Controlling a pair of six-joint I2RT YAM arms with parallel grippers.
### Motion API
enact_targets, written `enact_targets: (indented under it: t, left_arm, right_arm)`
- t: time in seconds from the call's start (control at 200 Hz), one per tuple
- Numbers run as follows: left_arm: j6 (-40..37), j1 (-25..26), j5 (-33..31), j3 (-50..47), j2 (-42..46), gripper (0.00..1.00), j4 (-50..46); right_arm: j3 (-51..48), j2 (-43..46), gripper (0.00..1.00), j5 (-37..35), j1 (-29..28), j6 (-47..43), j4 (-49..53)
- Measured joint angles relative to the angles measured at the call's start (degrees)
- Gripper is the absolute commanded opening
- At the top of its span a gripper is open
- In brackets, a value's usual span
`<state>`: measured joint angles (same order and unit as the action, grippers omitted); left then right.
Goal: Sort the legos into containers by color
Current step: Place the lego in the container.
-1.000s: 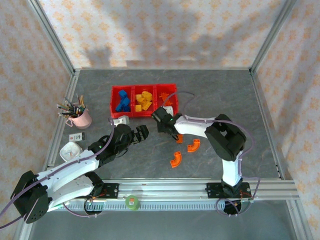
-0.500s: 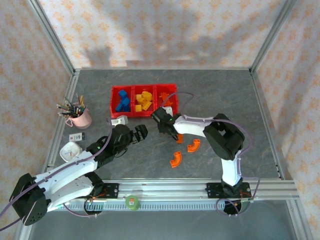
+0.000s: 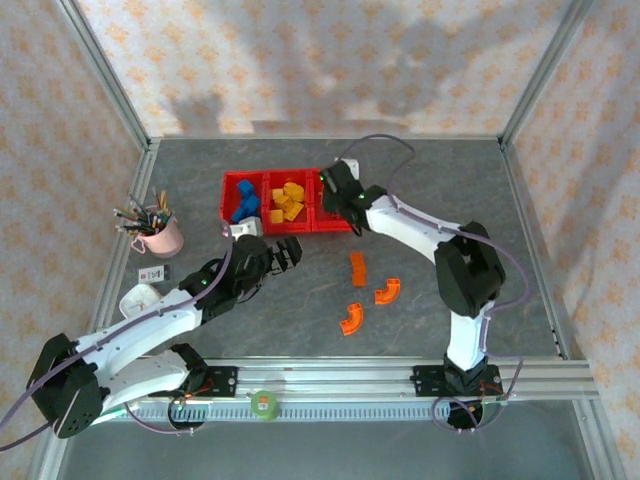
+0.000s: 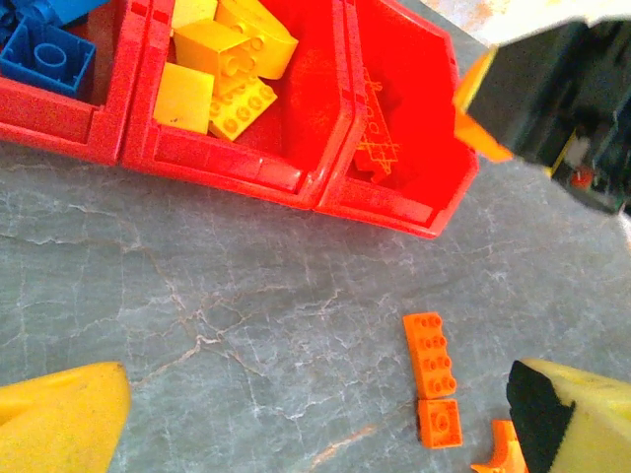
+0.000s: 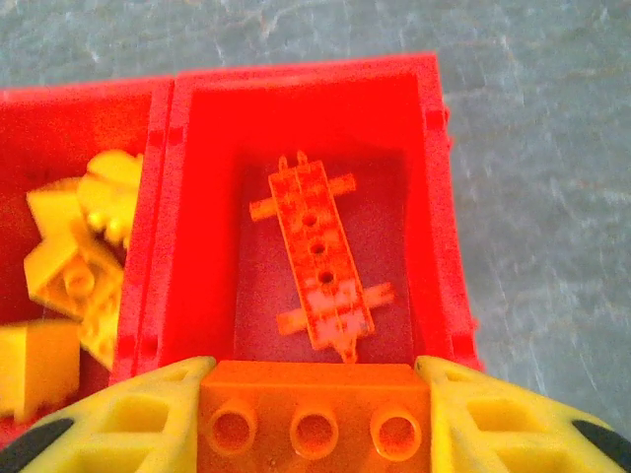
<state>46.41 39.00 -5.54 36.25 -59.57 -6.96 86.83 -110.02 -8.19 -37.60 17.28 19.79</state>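
The containers point(image 3: 300, 229) are one red tray of three bins at the back of the table. Blue legos point(image 3: 243, 200) lie in its left bin and yellow legos point(image 3: 288, 200) in the middle one. My right gripper point(image 3: 335, 184) hovers over the right bin, shut on an orange brick point(image 5: 315, 419). Below it, an orange flat piece point(image 5: 317, 254) lies on that bin's floor. My left gripper point(image 3: 289, 250) is open and holds nothing, high over the table in front of the tray. On the table lie an orange brick point(image 4: 429, 353), a small orange square point(image 4: 440, 424) and two orange arches point(image 3: 387, 290) point(image 3: 351, 318).
A pink cup point(image 3: 158, 232) with pens stands at the left. Near it are a small card point(image 3: 155, 273) and a white dish point(image 3: 140, 300). Metal frame rails point(image 3: 400, 372) border the table.
My right gripper has lifted off the table and swung back over the tray's right bin, holding the orange brick. My left gripper has edged forward toward the tray.
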Motion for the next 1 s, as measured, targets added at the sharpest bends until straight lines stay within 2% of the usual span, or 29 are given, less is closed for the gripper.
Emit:
enact_targets:
  t: [0.18,0.285,0.601,0.741,1.001]
  left_arm:
    - [-0.52,0.00,-1.14,1.68,-2.73,0.99,0.07]
    - [-1.07,0.00,-1.18,2.38,-3.32,0.99,0.17]
    - [-1.53,-0.04,-1.36,3.87,-3.48,0.99,-0.02]
    - [-1.55,-0.04,-1.33,4.20,-3.39,0.99,-0.07]
    - [-1.66,0.00,-0.68,4.09,-1.62,0.99,-1.05]
  right_arm:
    - [8.81,-8.72,0.45,-0.52,0.98,-1.53,1.01]
    - [12.04,-12.35,0.53,-0.87,1.64,-2.21,2.36]
    - [14.05,-13.25,0.62,-0.70,2.40,-3.02,4.04]
    - [11.26,-10.47,0.64,0.35,2.40,-2.99,4.07]
    - [-2.89,3.78,0.70,2.82,2.08,-1.53,2.97]
